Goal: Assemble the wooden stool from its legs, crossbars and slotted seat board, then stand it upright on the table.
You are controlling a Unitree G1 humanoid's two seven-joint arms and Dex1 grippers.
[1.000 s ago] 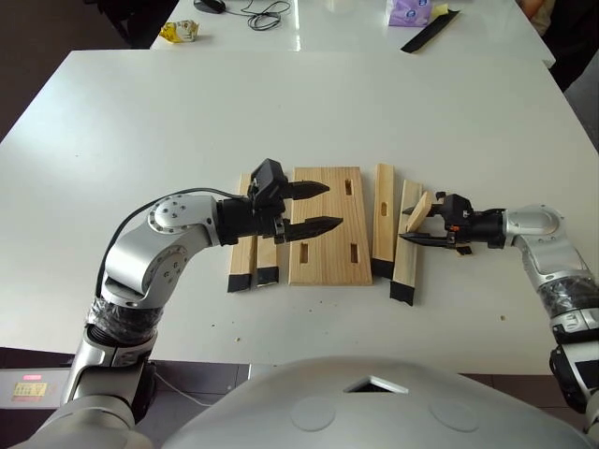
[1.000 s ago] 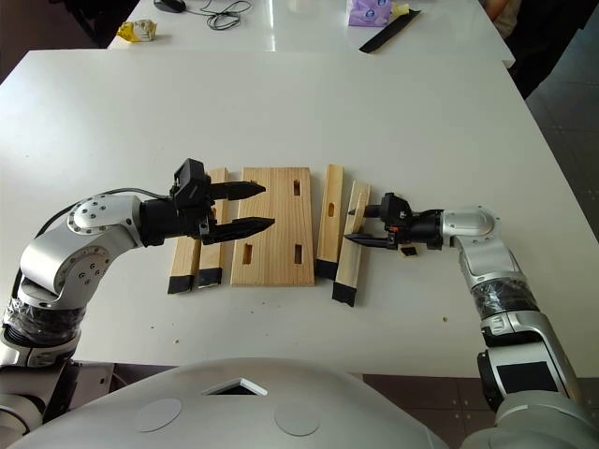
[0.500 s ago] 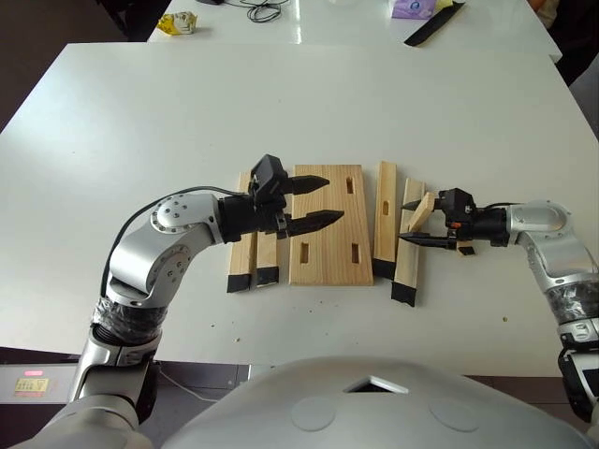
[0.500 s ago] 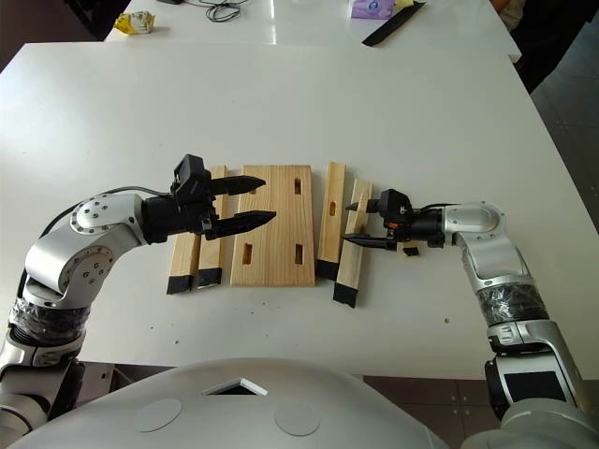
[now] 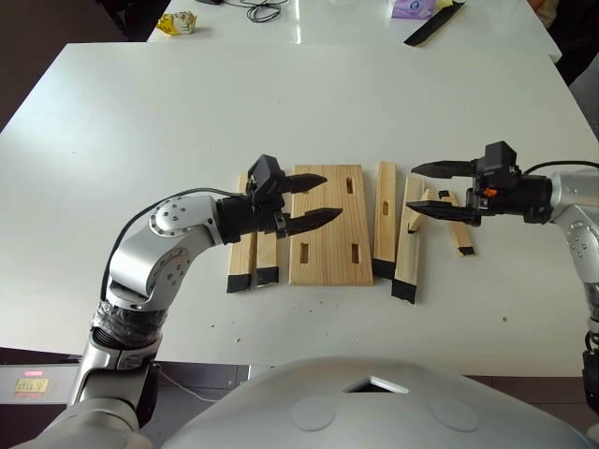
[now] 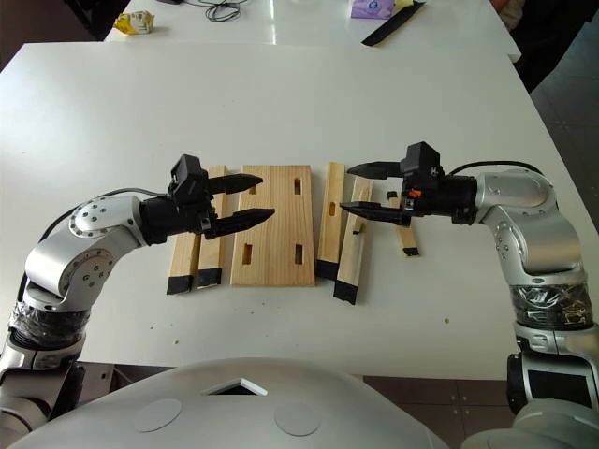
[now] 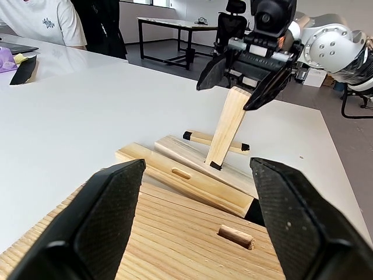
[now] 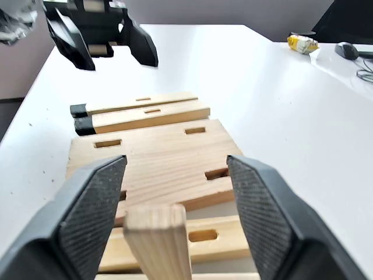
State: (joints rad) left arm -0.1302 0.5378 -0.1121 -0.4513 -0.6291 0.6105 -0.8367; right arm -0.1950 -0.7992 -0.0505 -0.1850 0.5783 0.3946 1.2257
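The slotted seat board point(image 5: 326, 224) lies flat mid-table. Two legs point(image 5: 255, 234) lie side by side at its left edge, and two more legs point(image 5: 384, 220) point(image 5: 405, 253) lie along its right. A short crossbar point(image 7: 227, 125) stands tilted, its lower end in the slot of the outer right leg. My right gripper point(image 5: 416, 188) hangs open over the crossbar's top end point(image 8: 157, 239), fingers either side with gaps. A second crossbar point(image 5: 456, 232) lies flat beyond that leg. Above the board's left part hovers my left gripper point(image 5: 321, 196), open and holding nothing.
The white table point(image 5: 140, 140) has wide bare room behind and to both sides of the parts. A second table at the back carries a yellow packet point(image 5: 178, 26), cables, a purple bag point(image 5: 412, 9) and a black strip point(image 5: 430, 23).
My right gripper has risen from table height and now straddles the top of the crossbar, which stands steeper. The second crossbar has come into sight beneath it. The left arm has barely moved.
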